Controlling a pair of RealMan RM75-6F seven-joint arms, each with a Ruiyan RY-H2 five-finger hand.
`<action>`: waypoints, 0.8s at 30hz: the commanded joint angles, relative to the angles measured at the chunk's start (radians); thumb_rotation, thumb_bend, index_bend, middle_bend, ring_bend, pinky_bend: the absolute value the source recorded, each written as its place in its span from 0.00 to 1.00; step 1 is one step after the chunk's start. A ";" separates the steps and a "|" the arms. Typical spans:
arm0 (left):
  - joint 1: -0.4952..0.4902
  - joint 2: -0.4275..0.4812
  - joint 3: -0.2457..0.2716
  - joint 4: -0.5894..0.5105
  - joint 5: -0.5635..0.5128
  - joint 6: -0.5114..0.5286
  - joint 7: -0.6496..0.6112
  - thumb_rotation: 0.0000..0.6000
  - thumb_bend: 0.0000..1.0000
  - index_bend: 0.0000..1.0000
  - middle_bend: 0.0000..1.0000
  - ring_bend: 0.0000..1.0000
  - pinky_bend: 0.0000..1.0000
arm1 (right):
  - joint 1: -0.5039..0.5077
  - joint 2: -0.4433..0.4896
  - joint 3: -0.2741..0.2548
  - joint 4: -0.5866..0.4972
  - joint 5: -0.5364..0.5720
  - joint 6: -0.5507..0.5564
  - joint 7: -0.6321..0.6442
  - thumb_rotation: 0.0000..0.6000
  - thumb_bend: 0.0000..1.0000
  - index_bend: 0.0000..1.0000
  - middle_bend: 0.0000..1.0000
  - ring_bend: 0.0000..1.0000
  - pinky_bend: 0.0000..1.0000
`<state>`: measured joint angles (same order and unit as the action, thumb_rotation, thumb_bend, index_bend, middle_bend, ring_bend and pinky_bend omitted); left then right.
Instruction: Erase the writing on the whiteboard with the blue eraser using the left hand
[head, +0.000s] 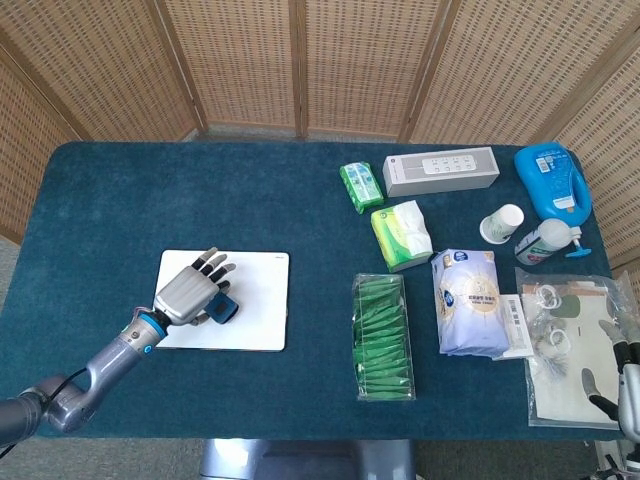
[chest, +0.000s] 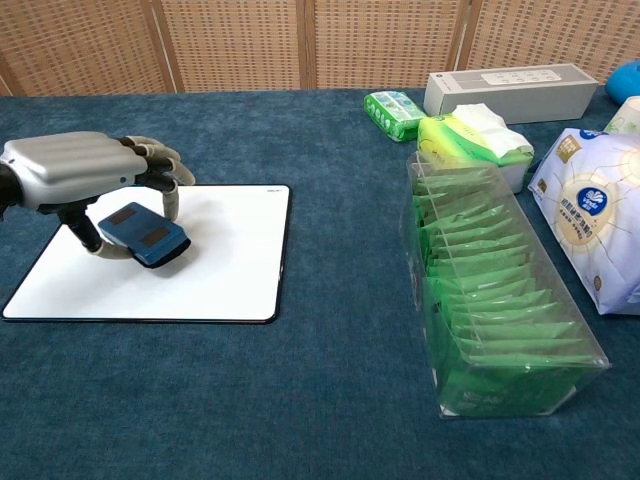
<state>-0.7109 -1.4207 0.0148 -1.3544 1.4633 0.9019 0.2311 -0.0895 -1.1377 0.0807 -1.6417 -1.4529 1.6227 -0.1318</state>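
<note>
Left robot hand (chest: 75, 172) hovers palm-down, fingers curled in a grip; right robot hand (head: 628, 385) barely visible, state unclear.

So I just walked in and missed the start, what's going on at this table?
The robot's left hand holds a blue rectangular eraser over the left part of a flat white whiteboard lying on the dark blue tablecloth. The board looks clean from both views; no writing shows. The right hand is barely visible at the table's far right edge, holding nothing I can make out.
</note>
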 joint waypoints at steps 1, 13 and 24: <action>0.008 0.004 0.011 0.008 -0.009 -0.011 0.000 1.00 0.31 0.70 0.16 0.00 0.00 | 0.002 -0.002 0.000 0.000 0.001 -0.003 -0.002 1.00 0.35 0.17 0.11 0.00 0.06; 0.020 0.017 0.041 -0.050 0.054 0.014 -0.026 1.00 0.31 0.70 0.17 0.00 0.00 | 0.009 -0.011 0.001 0.009 0.004 -0.013 0.002 1.00 0.35 0.17 0.11 0.00 0.06; 0.007 0.022 0.031 -0.155 0.100 0.040 -0.027 1.00 0.31 0.70 0.16 0.00 0.00 | -0.003 -0.004 0.001 0.017 0.000 0.007 0.022 1.00 0.35 0.17 0.11 0.00 0.06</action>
<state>-0.7055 -1.4005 0.0569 -1.4882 1.5504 0.9158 0.2212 -0.0923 -1.1423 0.0815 -1.6251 -1.4525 1.6289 -0.1104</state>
